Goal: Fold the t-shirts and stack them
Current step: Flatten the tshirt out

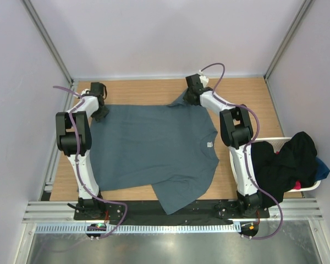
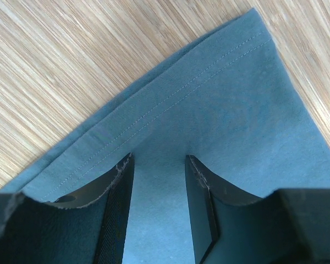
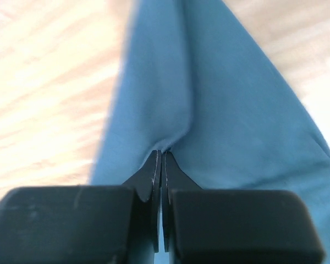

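Observation:
A slate blue-grey t-shirt (image 1: 154, 148) lies spread flat on the wooden table, its neck towards the right and one sleeve hanging over the near edge. My left gripper (image 1: 100, 113) is at the shirt's far left corner. In the left wrist view it (image 2: 158, 159) stands open, its fingers (image 2: 120, 184) down on the cloth just inside the stitched hem (image 2: 170, 93). My right gripper (image 1: 188, 99) is at the far sleeve. In the right wrist view it (image 3: 160, 153) is shut on a pinched ridge of the shirt's cloth (image 3: 209, 104).
A white laundry basket (image 1: 313, 186) stands at the right edge of the table, heaped with black, blue and red t-shirts (image 1: 289, 162). Bare wood (image 1: 143, 91) shows along the far edge. Walls close in the table on three sides.

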Robot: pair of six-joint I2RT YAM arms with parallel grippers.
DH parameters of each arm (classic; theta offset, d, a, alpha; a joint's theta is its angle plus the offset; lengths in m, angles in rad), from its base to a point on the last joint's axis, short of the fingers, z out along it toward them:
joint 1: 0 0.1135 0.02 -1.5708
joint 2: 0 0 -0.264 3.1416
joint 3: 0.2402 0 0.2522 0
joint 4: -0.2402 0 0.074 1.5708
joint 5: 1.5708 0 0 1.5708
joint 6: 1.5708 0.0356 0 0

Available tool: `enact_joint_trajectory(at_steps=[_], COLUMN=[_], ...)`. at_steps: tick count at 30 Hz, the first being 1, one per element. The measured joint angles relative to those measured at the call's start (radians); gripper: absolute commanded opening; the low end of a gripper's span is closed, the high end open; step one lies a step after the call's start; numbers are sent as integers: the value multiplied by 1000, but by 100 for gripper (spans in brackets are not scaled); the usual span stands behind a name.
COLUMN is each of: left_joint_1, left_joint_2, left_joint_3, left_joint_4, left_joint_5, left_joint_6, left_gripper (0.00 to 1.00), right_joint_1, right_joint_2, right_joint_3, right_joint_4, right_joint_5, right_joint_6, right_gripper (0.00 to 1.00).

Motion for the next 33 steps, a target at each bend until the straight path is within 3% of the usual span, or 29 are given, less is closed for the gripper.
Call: enact_joint_trajectory(at_steps=[3, 9, 10, 11, 12, 14, 16, 22, 24, 28, 33], left_joint_1=[0, 2, 2, 2, 2, 0, -8, -26, -29, -38, -136], left_joint_2=[-3, -10, -10, -10, -10, -10, -11, -41, -70, -166, -330], left_joint_3=[-4, -14, -14, -14, -14, -13, -13, -2, 14, 34, 13], left_joint_4=[0, 0, 0, 0, 0, 0, -5, -37, -45, -50, -64], left_joint_5=[1, 8, 8, 9, 10, 14, 13, 17, 24, 67, 90], left_joint_6=[11, 31, 34, 35, 39, 57, 85, 165, 188, 209, 230], left_gripper=[44, 44, 44, 44, 44, 46, 48, 65, 71, 72, 73], right_joint_1=[0, 6, 9, 13, 17, 23, 25, 18, 11, 1, -5], right_joint_2=[20, 161, 188, 221, 256, 339, 397, 294, 190, -75, -431], right_joint_3=[60, 334, 369, 406, 445, 534, 597, 474, 397, 236, -117], right_joint_4=[29, 141, 167, 196, 217, 253, 251, 153, 87, -8, -21], right_joint_5=[-18, -97, -105, -116, -123, -138, -154, -152, -121, -55, -45], right_joint_6=[0, 6, 8, 13, 23, 24, 1, -134, -185, -243, -224], right_gripper=[2, 3, 10, 41, 61, 87, 94, 97, 98, 98, 98])
